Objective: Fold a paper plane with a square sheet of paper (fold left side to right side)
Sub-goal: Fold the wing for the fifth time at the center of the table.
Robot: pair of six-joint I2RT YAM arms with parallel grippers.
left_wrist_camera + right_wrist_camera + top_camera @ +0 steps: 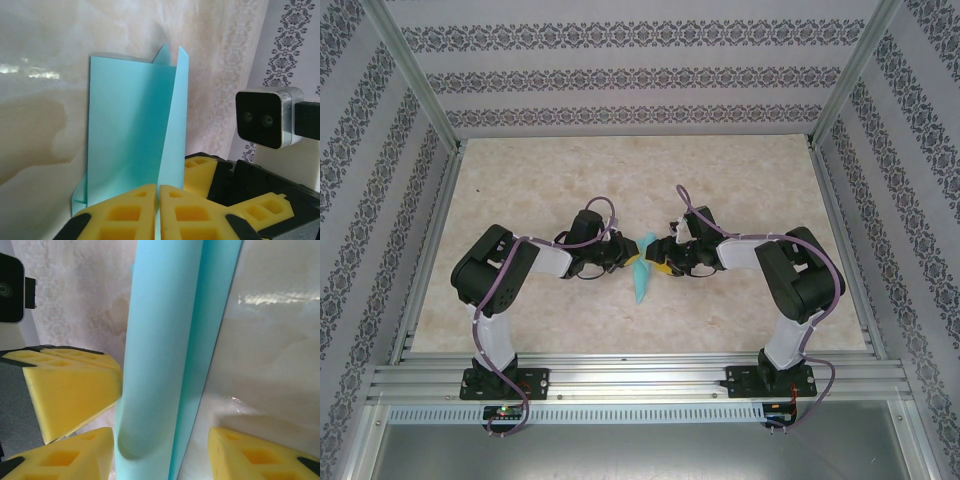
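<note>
At the middle of the marbled beige tabletop (520, 200), the thin turquoise sheet of paper (641, 280) is folded lengthwise into a narrow strip, its long axis running from the fingers toward the near edge. The yellow left fingers (125, 215) pinch its upright flap, and the right fingers (250, 455) stand spread either side of it.

From above, the folded paper (642, 285) is only partly hidden by the left pincer (632, 260) and right pincer (658, 266), its folds too small to tell. The right wrist view cuts it off top and bottom, blurred.
</note>
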